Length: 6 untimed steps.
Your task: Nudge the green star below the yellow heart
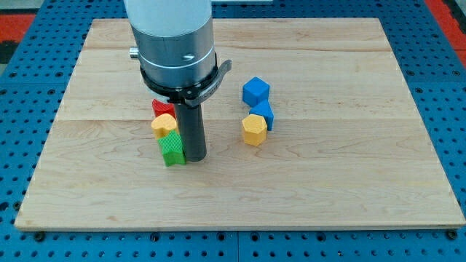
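Camera view: wooden desk on a blue pegboard. Left of centre, a tight column of three blocks: red block at the view's top, shape unclear, partly hidden by the arm; yellow heart touching just under it; green star touching just under the heart, toward the view's bottom. My tip down on the desk, right against the star's right side. No jaws on this rod. Well apart to the view's right: blue cube, second blue block under it, yellow hexagonal block touching that.
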### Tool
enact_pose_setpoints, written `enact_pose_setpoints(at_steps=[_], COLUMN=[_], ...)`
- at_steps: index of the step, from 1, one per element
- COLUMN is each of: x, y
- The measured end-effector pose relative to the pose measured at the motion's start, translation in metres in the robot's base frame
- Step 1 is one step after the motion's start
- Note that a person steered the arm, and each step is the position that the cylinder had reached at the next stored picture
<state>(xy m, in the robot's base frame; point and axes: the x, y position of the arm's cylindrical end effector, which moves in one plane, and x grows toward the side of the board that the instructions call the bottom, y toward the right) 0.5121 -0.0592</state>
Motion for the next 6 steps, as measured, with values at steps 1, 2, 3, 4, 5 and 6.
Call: enact_pose_setpoints(at_steps=[1, 2, 3, 4, 5, 6], x=[0.000, 0.001, 0.001, 0.005, 0.006, -0.007], y=[0.000, 0.011, 0.012, 0.007, 0.018, -0.016])
